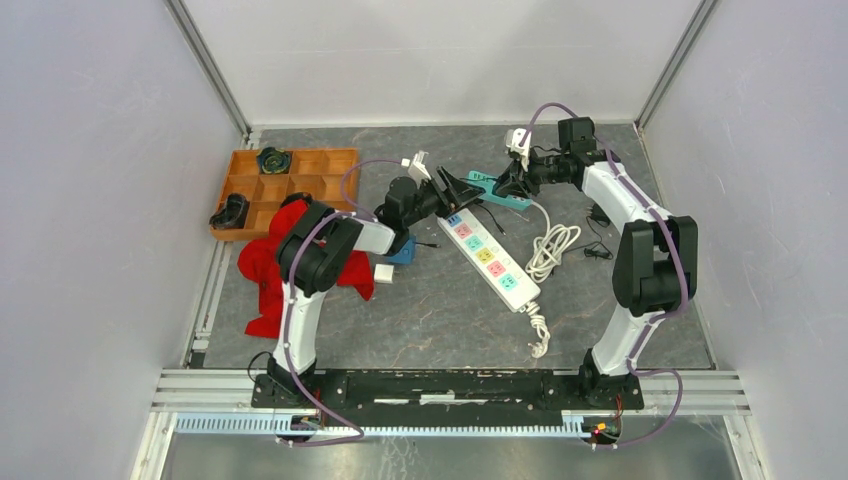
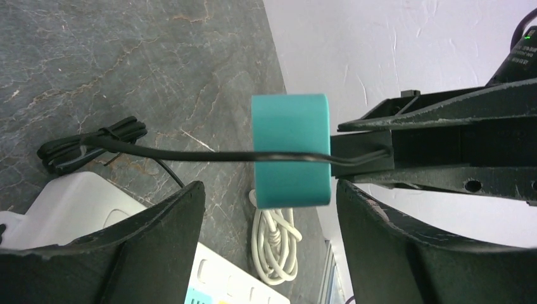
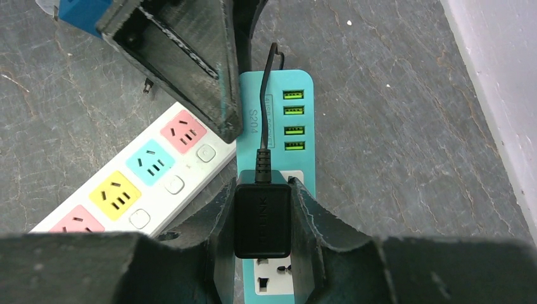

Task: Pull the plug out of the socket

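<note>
I find the right gripper (image 3: 263, 190) clamped on the flat sides of a plug (image 3: 263, 221) I judge rigid and light; the left gripper (image 2: 271, 190) gapes empty near the socket strip (image 3: 278, 88).

Overhead cam sits high on the near side, looking down and away over the whole table (image 1: 420, 320). Left wrist cam is low and close, facing right at the teal strip (image 2: 291, 150) end-on. Right wrist cam looks almost straight down, right on top of the plug (image 3: 263, 218) — all three catch that teal strip and the white strip (image 1: 488, 252).
</note>
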You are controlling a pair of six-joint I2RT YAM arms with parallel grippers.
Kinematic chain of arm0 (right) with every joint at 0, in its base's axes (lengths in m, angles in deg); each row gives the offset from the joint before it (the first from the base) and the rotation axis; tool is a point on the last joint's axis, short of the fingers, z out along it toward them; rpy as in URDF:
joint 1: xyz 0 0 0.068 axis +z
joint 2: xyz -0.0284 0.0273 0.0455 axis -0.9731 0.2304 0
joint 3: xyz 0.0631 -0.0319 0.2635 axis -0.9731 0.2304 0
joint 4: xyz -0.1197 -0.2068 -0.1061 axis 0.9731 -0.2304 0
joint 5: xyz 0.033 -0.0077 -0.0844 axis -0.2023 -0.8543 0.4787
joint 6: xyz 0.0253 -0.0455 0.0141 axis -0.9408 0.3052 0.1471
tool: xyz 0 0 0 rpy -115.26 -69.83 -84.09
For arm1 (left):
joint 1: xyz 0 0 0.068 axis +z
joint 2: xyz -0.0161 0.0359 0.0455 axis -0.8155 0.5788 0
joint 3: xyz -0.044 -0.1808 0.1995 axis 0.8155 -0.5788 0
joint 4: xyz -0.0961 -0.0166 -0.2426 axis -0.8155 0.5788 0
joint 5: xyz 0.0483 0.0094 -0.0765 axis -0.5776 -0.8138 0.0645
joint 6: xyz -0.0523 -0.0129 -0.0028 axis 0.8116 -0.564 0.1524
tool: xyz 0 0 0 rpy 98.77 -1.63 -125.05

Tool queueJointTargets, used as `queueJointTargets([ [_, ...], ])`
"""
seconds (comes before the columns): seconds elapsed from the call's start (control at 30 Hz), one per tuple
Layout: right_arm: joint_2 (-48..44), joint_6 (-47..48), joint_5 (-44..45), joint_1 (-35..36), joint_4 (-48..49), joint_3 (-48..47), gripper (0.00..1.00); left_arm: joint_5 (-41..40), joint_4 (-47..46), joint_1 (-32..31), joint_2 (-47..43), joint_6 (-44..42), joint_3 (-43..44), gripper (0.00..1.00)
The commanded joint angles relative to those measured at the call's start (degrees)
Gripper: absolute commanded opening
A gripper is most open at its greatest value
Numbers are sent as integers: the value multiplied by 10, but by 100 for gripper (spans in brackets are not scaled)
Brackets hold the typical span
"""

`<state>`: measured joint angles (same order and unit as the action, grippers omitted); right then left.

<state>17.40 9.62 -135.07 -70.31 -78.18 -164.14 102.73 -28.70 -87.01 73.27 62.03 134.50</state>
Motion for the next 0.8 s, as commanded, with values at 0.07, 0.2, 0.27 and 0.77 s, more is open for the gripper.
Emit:
queueJointTargets([
  [0.07,-11,0,-31,0,0,0,0,-13,-36,-3,26,44,42,80],
  [0.2,-10,2,-30,-1,-1,-1,0,-18,-35,-3,34,54,52,77],
  [0.27,-9,2,-30,-1,-2,0,0,-18,-35,-4,37,58,56,74],
  [0.77,0,3,-22,-1,-3,0,0,-18,-53,-4,71,92,82,25],
])
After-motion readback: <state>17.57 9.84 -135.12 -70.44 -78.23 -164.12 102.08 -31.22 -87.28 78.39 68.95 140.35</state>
